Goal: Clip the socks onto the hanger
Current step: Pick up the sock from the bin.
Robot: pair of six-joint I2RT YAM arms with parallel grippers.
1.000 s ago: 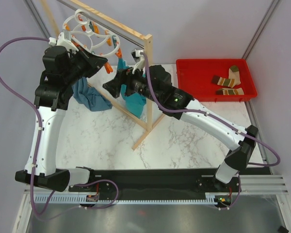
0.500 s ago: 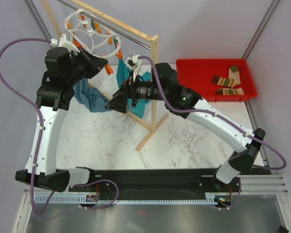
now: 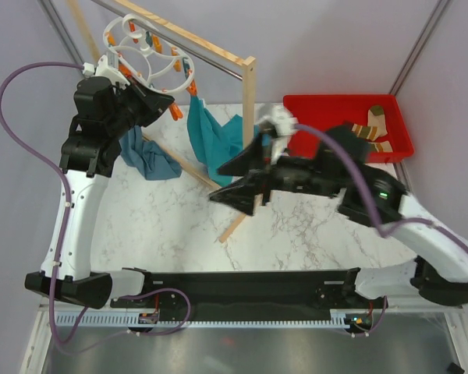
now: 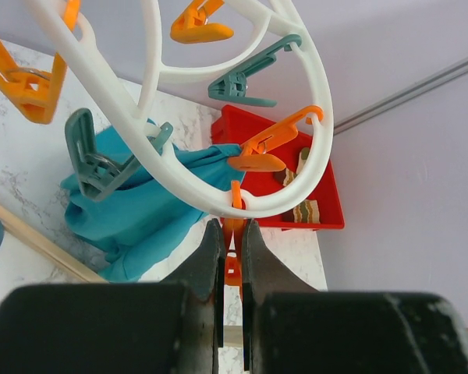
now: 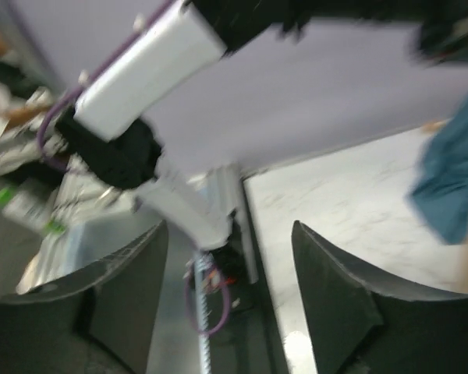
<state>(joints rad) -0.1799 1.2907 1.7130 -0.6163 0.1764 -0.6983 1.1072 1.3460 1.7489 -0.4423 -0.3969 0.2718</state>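
My left gripper (image 4: 232,234) pinches an orange clip (image 4: 232,266) on the hanger (image 4: 269,202); my right gripper (image 5: 228,227) gapes empty, socks (image 3: 366,132) far off in the red bin (image 3: 320,128). Swinging over, I may knock the rack (image 3: 248,93).

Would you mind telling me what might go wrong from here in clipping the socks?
1. The jaws of the left gripper pinch an orange clip under the hanger; a pull might tilt or drag it.
2. The open right gripper hangs beside the wooden rack, its wrist view blurred; it may bump the post.
3. The socks lie in the red bin, with the rack between them and the hanger, so the carry must clear it.
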